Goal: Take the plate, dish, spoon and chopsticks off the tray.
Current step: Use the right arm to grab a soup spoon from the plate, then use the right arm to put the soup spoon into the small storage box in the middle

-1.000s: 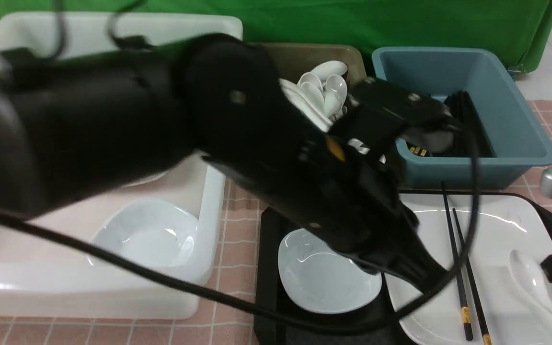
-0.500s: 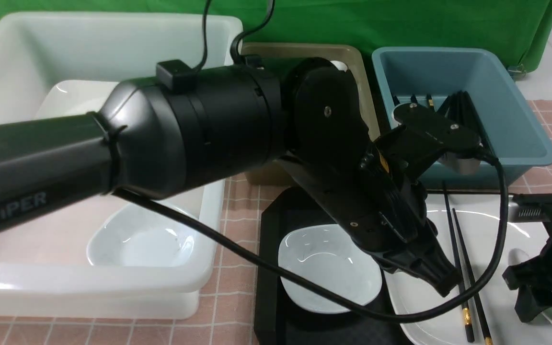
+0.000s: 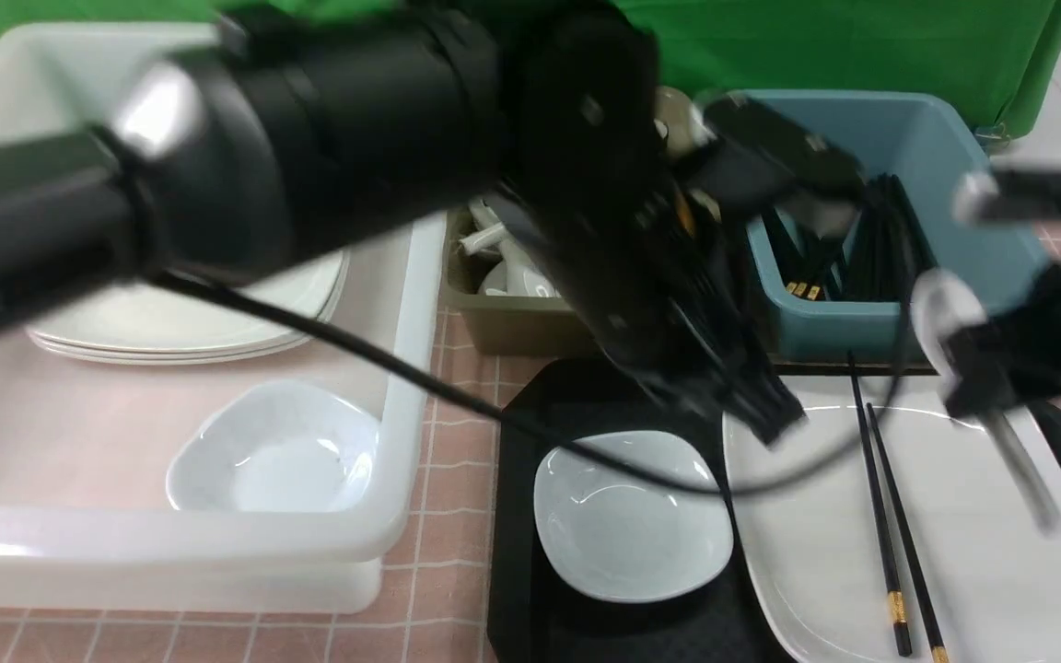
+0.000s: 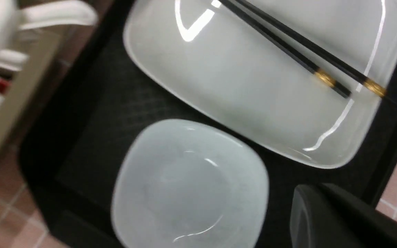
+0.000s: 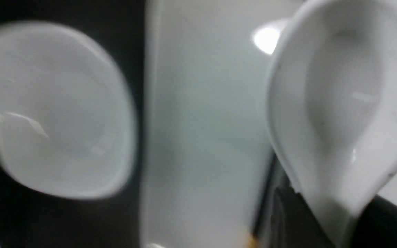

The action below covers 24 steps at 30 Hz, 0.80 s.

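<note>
Glossy white ceramic on matt black plastic
plate (image 4: 246, 86), dish (image 4: 188, 182), spoon (image 5: 343, 103): smooth glazed, bright highlights; chopsticks (image 4: 281, 47): smooth black, shiny gold bands; tray (image 4: 115, 103): matt black plastic, fine diamond-textured floor; white bin (image 3: 171, 552): smooth, slightly glossy plastic

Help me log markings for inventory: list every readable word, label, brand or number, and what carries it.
None can be read. The black left arm is motion-blurred; any marking there is illegible. The large glossy white plate and thin black chopsticks show no lettering.
</note>
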### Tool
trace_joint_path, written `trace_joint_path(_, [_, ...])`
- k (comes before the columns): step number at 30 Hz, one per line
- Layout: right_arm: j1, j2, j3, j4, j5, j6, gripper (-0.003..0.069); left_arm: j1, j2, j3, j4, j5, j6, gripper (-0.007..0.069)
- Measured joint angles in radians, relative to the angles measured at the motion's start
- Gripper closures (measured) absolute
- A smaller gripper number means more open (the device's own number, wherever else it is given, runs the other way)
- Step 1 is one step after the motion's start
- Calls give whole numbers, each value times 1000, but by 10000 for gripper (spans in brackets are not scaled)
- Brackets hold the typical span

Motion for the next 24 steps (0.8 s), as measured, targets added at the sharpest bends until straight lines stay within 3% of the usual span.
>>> trace_joint_path(4, [108, 77, -216, 93, -43, -19, 429, 122, -65, -4, 4, 11, -6, 628])
trace_joint_path(8, [173, 302, -528, 108, -71, 17, 429, 230, -123, -4, 2, 59, -27, 628])
trace_joint_path(15, [183, 624, -906, 124, -74, 144, 424, 244, -173, -4, -21, 129, -35, 628])
trace_joint_path(20, [183, 816, -1109, 124, -71, 178, 274, 244, -193, -4, -27, 149, -46, 628])
trace_joint_path(24, [183, 832, -1146, 121, 21, 178, 219, 244, -200, -4, -30, 153, -46, 628])
